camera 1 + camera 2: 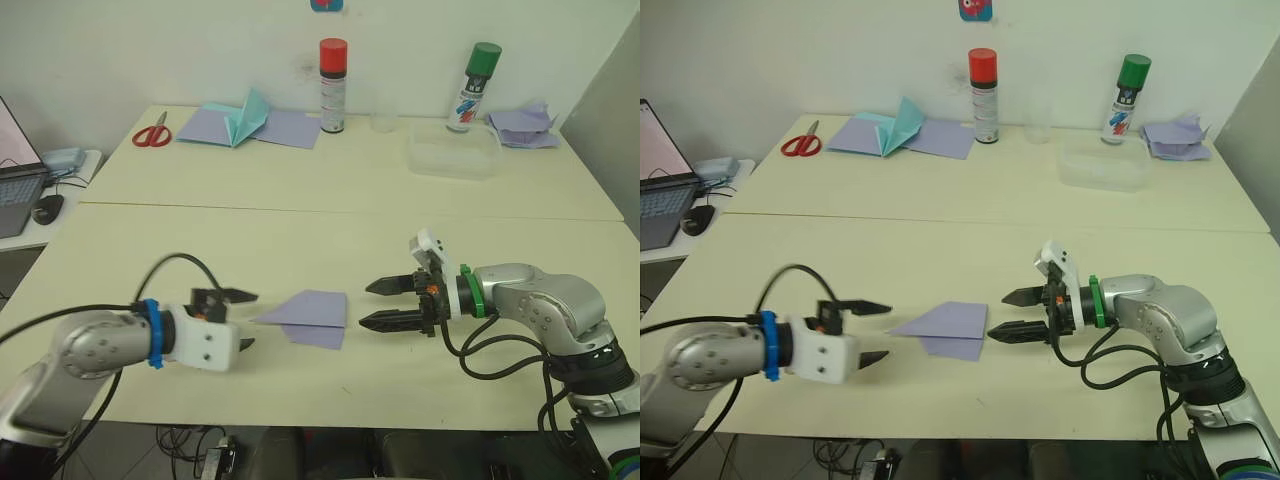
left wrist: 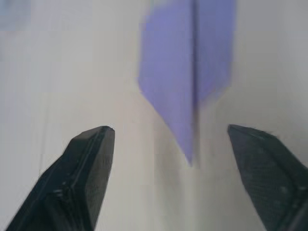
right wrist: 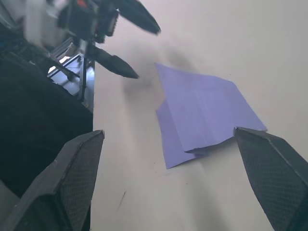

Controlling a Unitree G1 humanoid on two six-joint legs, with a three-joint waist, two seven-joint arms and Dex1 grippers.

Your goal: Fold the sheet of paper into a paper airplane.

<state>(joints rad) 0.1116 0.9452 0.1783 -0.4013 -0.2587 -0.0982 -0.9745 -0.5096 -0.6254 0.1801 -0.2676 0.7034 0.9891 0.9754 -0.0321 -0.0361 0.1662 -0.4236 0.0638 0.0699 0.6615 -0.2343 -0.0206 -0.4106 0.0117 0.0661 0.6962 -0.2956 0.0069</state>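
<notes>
The sheet of paper lies on the table's near half, folded into a flat pale lavender wedge like a paper airplane, with a centre crease. Its pointed nose faces my left gripper. That gripper is open, and the nose tip sits just in front of its fingers without touching them. In the left wrist view the paper points in between the spread fingertips. My right gripper is open at the wedge's blunt back edge, holding nothing. The right wrist view shows the paper and, beyond it, the left gripper.
At the back of the far table are red scissors, lavender sheets with a teal paper shape, a red-capped spray can, a clear plastic container, a green-capped can and a crumpled lavender heap. A laptop sits far left.
</notes>
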